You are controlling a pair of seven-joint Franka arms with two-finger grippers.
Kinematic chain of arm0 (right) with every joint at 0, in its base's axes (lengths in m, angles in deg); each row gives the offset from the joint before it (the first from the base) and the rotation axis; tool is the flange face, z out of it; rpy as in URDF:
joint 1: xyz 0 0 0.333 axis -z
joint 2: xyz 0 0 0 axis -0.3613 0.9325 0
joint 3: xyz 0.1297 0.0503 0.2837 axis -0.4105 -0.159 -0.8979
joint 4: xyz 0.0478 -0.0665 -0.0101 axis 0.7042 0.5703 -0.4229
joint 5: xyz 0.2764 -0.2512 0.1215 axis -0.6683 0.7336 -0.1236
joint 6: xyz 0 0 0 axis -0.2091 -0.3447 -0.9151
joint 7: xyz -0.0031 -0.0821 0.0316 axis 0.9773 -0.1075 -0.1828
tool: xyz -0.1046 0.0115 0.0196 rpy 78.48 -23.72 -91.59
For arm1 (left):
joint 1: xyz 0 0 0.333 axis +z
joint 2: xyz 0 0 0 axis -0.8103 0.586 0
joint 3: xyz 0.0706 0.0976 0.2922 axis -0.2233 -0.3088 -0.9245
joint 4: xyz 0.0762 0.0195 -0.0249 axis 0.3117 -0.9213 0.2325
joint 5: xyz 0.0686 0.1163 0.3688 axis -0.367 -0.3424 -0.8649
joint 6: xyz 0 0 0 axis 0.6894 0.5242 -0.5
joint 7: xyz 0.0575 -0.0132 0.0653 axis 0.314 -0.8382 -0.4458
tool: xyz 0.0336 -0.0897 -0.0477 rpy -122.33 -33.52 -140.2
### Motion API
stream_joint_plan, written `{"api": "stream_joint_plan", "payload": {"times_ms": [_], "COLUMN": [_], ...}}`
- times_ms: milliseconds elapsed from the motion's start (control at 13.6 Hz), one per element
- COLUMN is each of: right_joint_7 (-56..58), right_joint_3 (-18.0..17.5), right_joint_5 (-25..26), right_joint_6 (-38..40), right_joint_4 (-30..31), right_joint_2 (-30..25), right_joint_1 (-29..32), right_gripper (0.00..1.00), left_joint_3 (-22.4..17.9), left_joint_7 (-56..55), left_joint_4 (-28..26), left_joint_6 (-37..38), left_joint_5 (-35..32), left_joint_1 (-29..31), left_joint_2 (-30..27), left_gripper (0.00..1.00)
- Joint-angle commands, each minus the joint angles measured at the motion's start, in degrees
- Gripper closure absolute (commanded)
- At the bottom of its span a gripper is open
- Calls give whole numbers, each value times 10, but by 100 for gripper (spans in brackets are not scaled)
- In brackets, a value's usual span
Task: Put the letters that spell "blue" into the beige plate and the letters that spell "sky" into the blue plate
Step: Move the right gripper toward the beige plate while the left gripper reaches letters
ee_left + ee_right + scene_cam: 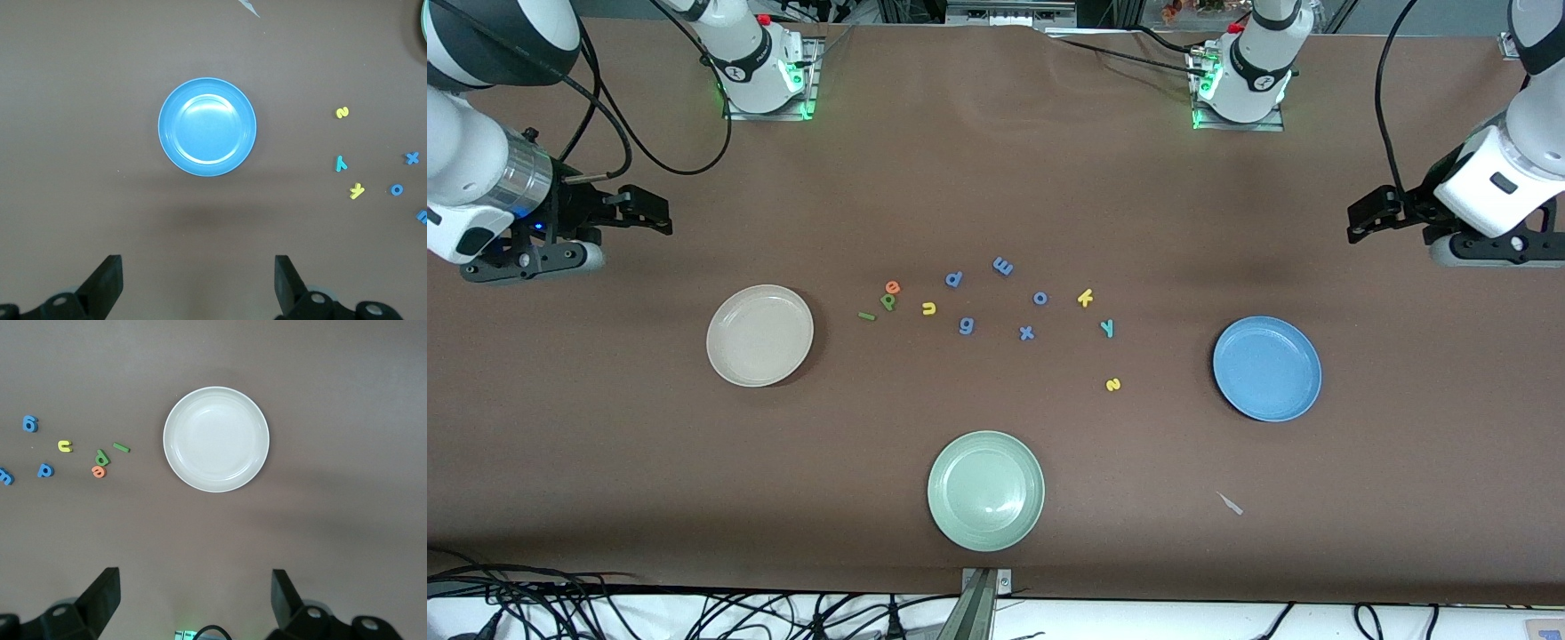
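Letters total 12 on your worktop (pixel 996 178): 4 for "blue" (pixel 888 300) near the beige plate (pixel 759 335), 3 for "sky" (pixel 1107 328) near the blue plate (pixel 1267 368), 5 periwinkle letters (pixel 1003 266). Left gripper (pixel 197 283) and right gripper (pixel 193 600) are moving, fingers wide, holding nothing.

Even overhead light, soft shadows (beneath arms), sharp focus, no glare

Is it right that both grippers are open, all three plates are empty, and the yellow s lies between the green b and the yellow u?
Not quite. The front view shows the yellow s lying apart, near the blue plate, nearer the camera than the teal y. The rest holds: left gripper and right gripper are open, and beige plate, blue plate and green plate are empty.
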Motion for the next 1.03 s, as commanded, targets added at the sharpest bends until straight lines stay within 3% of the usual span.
{"api": "stream_joint_plan", "payload": {"times_ms": [0, 295, 442, 590, 737, 959], "right_joint_7": [12, 15, 14, 5, -31, -137], "right_joint_3": [2, 2, -23, -49, -70, -131], "right_joint_5": [0, 0, -1, -1, -5, -1], "right_joint_6": [-1, -7, -54, -122, -226, -378], "right_joint_4": [26, 31, 49, 83, 158, 251], "right_joint_2": [-6, 12, 21, 27, 27, 34], "right_joint_1": [5, 5, 5, 4, 4, 4], "right_gripper": [0, 0, 0, 0, 0, 1], "left_joint_3": [0, -2, -2, 0, 0, 0], "left_joint_7": [19, 13, -30, -44, -41, 71], "left_joint_4": [54, 149, 190, 199, 199, 199], "left_joint_6": [4, 3, -7, -51, -79, -112], "left_joint_5": [-7, -11, -11, -8, -11, -10], "left_joint_1": [-32, -102, -115, -118, -139, -162], "left_joint_2": [60, 183, 231, 264, 291, 327], "left_gripper": [0, 0, 0, 0, 0, 0]}}
